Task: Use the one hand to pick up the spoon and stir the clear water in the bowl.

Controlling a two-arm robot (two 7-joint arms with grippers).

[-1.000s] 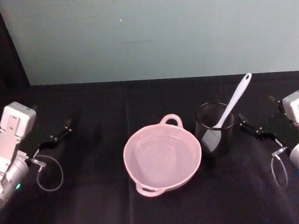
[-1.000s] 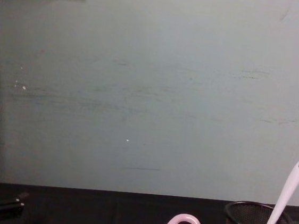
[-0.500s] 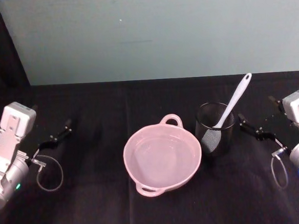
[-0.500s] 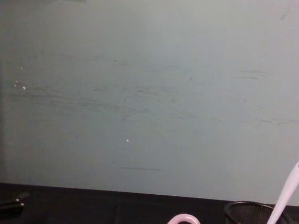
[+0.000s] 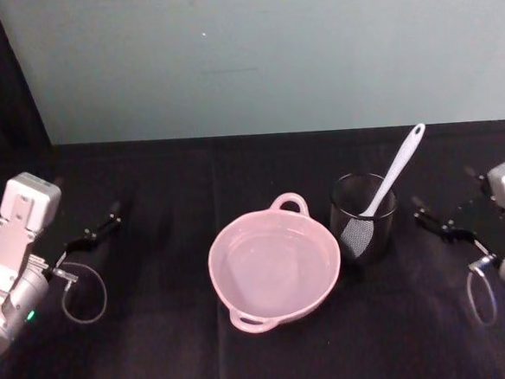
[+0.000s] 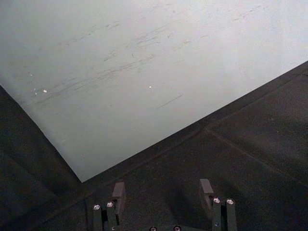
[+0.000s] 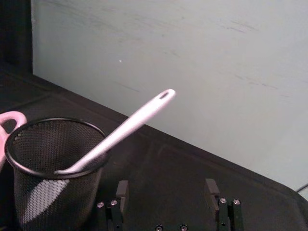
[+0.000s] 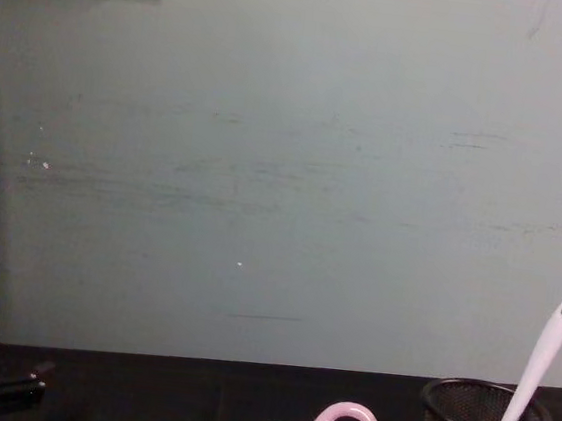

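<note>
White slim spoon [image 5: 394,173], holed handle, leaning in mesh cup [image 5: 379,237]

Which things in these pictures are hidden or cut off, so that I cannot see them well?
- Head of the spoon: head view, veiled by the wall of the mesh cup.
- The bowl: chest view, the bottom edge cuts off all but one handle and some rim.
- The water: head view, too clear to judge its level.
</note>
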